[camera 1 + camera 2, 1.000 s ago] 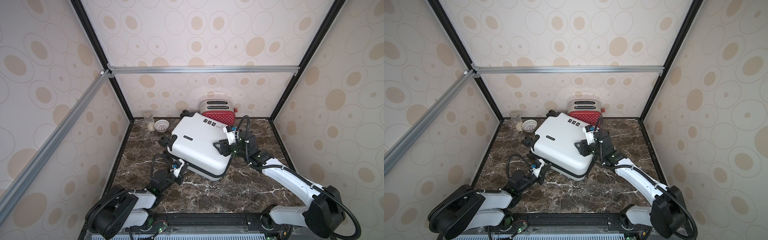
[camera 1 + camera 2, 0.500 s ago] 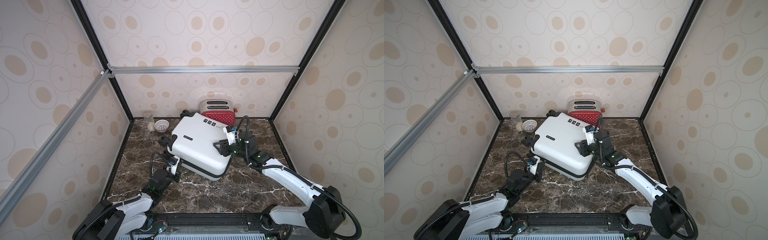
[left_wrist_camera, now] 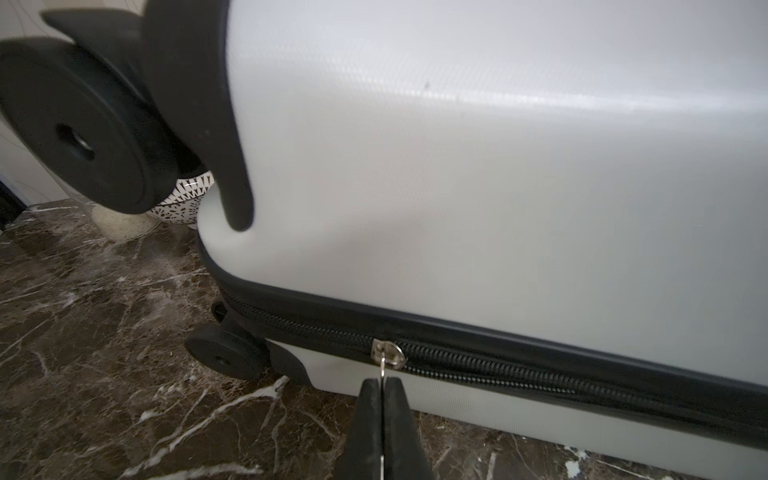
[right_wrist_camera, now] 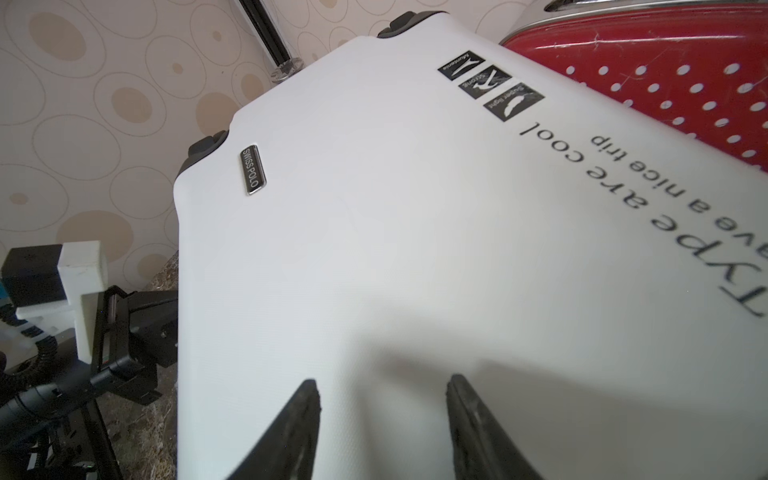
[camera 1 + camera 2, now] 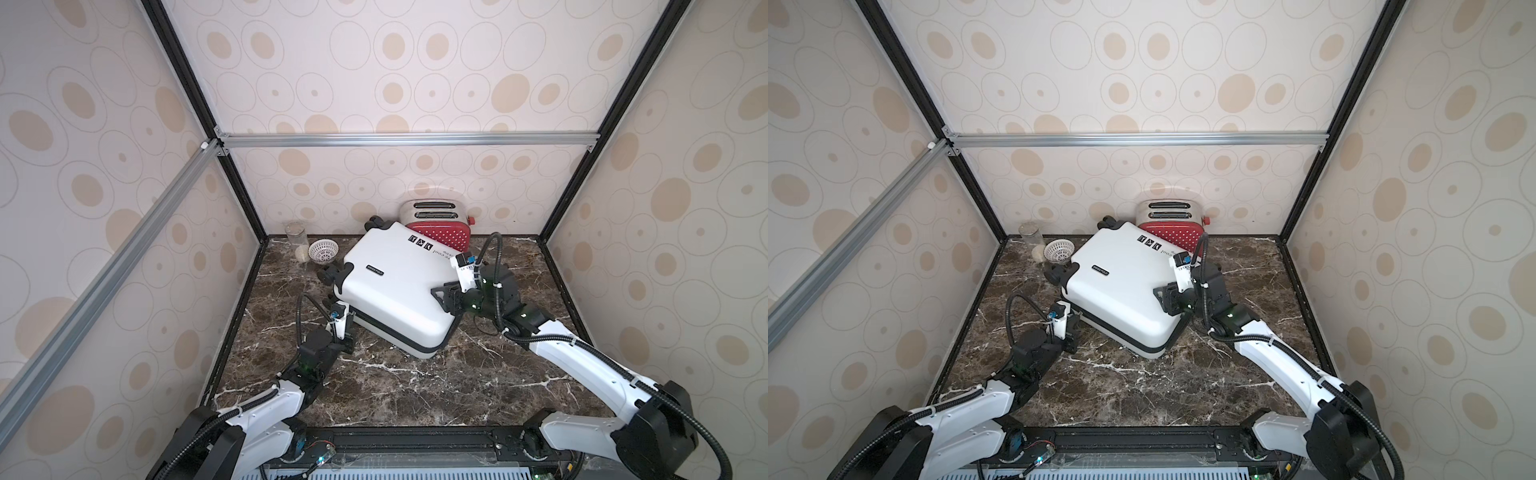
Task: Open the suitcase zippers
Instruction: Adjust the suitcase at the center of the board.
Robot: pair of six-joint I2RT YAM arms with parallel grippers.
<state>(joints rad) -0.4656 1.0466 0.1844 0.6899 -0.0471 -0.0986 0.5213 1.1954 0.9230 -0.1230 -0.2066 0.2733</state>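
The white suitcase (image 5: 399, 286) lies flat and slightly askew on the marble floor, seen in both top views, with its black wheels toward the left. Its black zippers (image 3: 540, 370) run along the front seam. My left gripper (image 3: 382, 380) is shut on the thin silvery pull (image 3: 388, 353), near the wheel corner (image 5: 347, 332). My right gripper (image 4: 382, 382) stands open, fingertips resting on the lid's near right part (image 5: 444, 297), nothing between them.
A red dotted toaster (image 5: 440, 226) stands right behind the suitcase against the back wall. A glass jar (image 5: 296, 235) and a small white basket (image 5: 323, 250) sit in the back left corner. Enclosure walls close in on three sides.
My left gripper has slid left along the front seam toward the wheel corner, still pinching the pull. The right arm has stayed on the lid.
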